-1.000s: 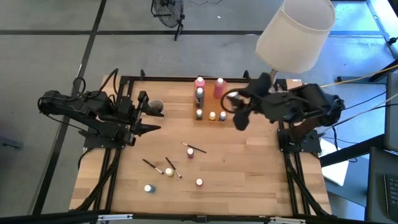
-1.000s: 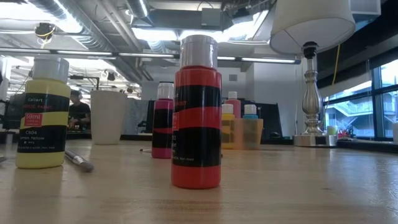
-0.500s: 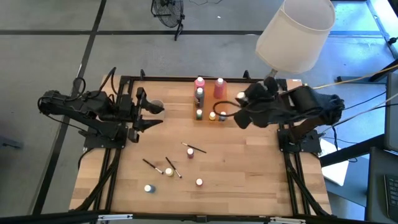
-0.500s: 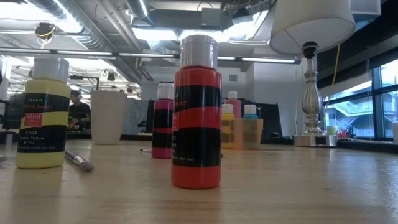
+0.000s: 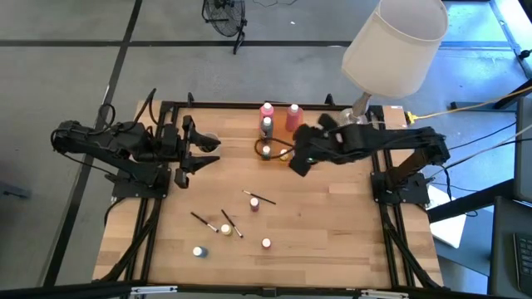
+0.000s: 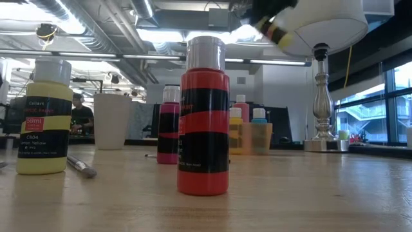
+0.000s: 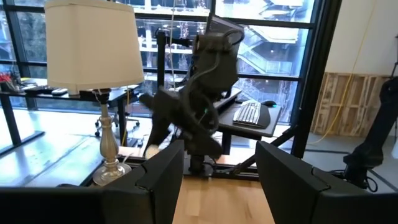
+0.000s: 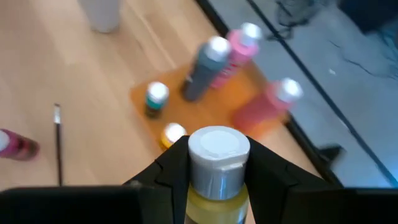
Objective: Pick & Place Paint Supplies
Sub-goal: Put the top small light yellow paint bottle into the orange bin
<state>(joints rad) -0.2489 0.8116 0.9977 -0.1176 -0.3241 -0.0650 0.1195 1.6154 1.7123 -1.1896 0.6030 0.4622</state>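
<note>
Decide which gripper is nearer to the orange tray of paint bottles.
The right. The right gripper, shut on a yellow paint bottle, hovers at the orange tray. The left gripper waits apart near the table's left edge.

At the table's [image 5: 332, 216] far edge, near its middle, a cluster of bottles [image 5: 268, 124] stands on a flat tray [image 5: 259, 150] — taller ones at the far side, small ones nearer. The right gripper [image 5: 299, 158] hangs just right of that tray, a bottle [image 8: 214, 168] clamped between its fingers. The lamp [image 5: 392, 46] stands at the far right corner. A cup [image 5: 208, 142] sits far left, just beside the left gripper [image 5: 204, 158]. Toward the near side lie scattered brushes [image 5: 260, 198] and small bottles [image 5: 266, 243] — one bottle [image 5: 199, 251] nearest, to the left.
</note>
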